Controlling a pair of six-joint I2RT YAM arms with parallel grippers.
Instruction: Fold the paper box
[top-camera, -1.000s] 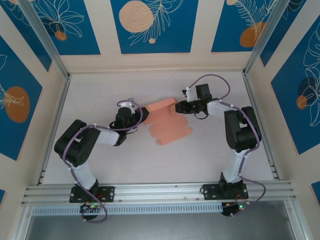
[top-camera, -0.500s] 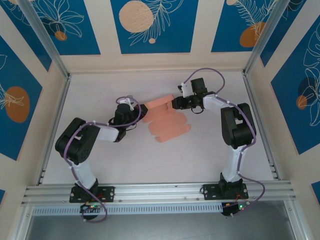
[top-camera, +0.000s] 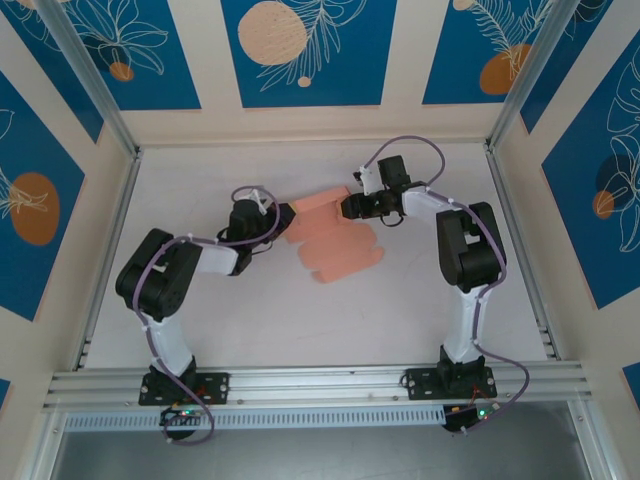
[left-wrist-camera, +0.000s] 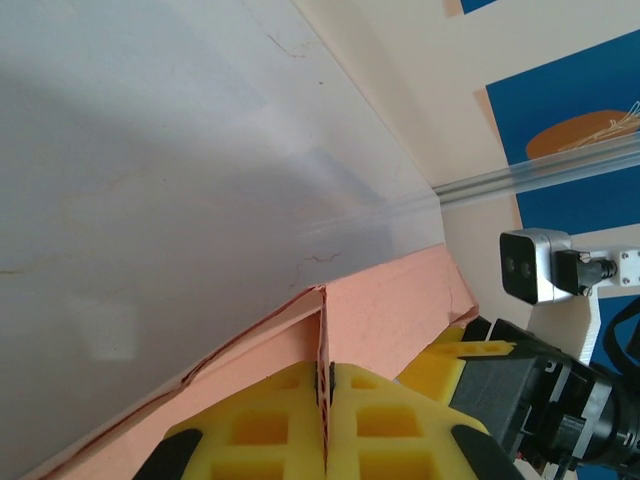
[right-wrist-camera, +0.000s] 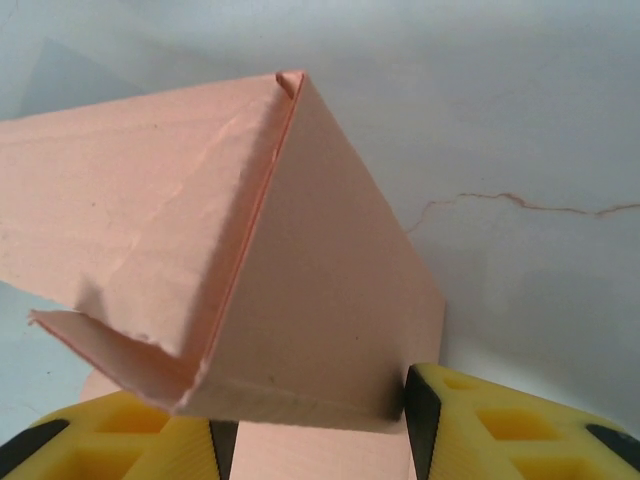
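the left pincer (top-camera: 287, 213) is shut tight on one end of the pink paper box (top-camera: 335, 250). the other end sits between the right pincer (top-camera: 347, 207)'s parted jaws; i can't tell if it grips. white table (top-camera: 300, 330), blue flowery walls (top-camera: 300, 50). the box's raised side runs from pincer to pincer.

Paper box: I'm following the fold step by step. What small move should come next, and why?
Probably keep the right tool at the paper box's end, pressing the folded flap inward. Its jaws stand apart around the folded corner, not pinching, while the left tool is shut on the opposite edge, anchoring it.
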